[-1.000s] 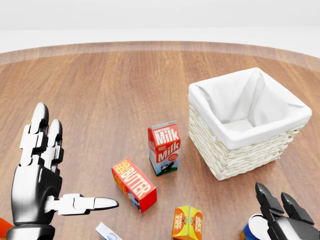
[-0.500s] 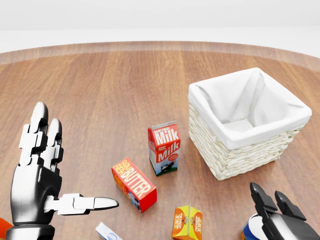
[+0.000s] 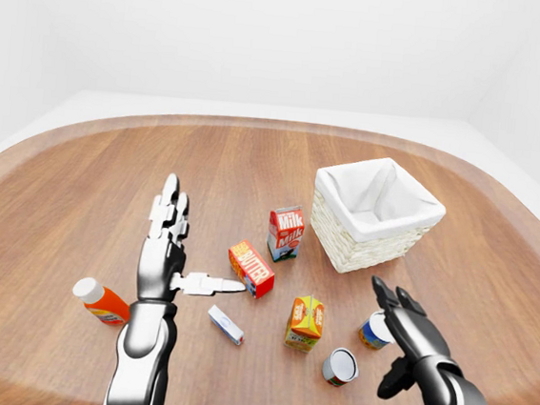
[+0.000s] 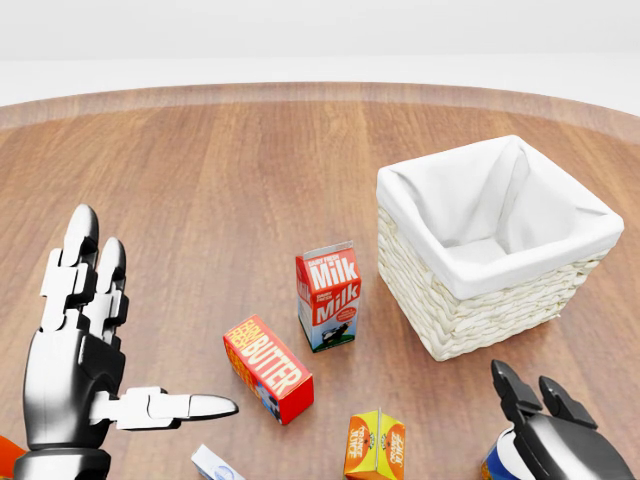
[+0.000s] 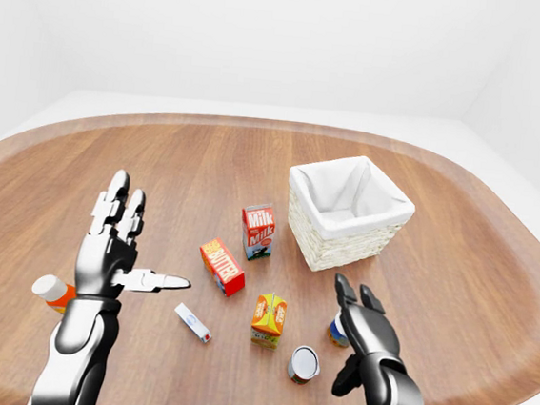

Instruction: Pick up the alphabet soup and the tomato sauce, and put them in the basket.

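Left-eye view. The left robot hand stands raised above the desk, fingers straight up and thumb out sideways: open, holding nothing. The right robot hand hangs with fingers spread just beside an upright blue-labelled can, not closed on it. A second can stands upright near the first, its pale top facing the camera. Which is the alphabet soup and which the tomato sauce cannot be read from the labels. The basket, one only, white-lined wicker with nothing seen inside, stands well apart at upper right.

Head view. One milk carton, one butter box and one orange juice carton are confirmed. The right robot hand's fingertips stand over the blue can at the bottom right edge; contact cannot be confirmed.

Right-eye view. Also counted: one orange bottle with a white cap lying at left, and one small white-and-blue box lying flat. Cans: two.

Assessment: the first pick is in hand, at the approach stage; neither can is in the basket. The next move calls for lowering the right robot hand around the blue can and closing the fingers before lifting toward the basket.
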`<state>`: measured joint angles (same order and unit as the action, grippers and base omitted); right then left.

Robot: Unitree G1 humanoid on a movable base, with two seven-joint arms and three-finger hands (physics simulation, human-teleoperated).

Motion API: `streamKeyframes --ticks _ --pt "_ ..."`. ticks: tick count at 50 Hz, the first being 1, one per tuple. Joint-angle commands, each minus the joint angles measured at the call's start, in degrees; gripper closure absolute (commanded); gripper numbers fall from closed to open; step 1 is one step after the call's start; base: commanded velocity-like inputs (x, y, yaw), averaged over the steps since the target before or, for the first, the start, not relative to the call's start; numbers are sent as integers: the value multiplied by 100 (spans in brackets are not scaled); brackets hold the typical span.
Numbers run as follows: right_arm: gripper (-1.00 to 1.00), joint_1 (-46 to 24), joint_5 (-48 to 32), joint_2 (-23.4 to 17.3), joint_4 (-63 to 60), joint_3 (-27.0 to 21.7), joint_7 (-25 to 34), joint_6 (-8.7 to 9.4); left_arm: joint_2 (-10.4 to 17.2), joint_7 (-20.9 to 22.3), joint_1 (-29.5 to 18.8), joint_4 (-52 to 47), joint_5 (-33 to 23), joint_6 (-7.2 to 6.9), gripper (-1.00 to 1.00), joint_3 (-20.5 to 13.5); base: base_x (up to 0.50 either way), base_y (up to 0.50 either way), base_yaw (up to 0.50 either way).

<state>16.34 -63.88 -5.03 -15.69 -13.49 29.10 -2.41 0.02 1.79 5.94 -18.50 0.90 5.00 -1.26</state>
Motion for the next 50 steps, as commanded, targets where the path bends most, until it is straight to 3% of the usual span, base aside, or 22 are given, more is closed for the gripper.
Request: streamKeyframes --ticks 1,28,50 --pt "-100 -201 41 -154 365 81 -133 113 15 -43 -46 43 -38 0 -100 -44 0 0 0" --pt "-100 -335 73 -329 669 43 -101 332 10 -60 -53 18 -56 0 -100 -31 0 0 0" --pt "-100 -762 61 -476 1061 293 -28 590 11 -38 -48 104 -48 0 -100 -32 0 0 0"
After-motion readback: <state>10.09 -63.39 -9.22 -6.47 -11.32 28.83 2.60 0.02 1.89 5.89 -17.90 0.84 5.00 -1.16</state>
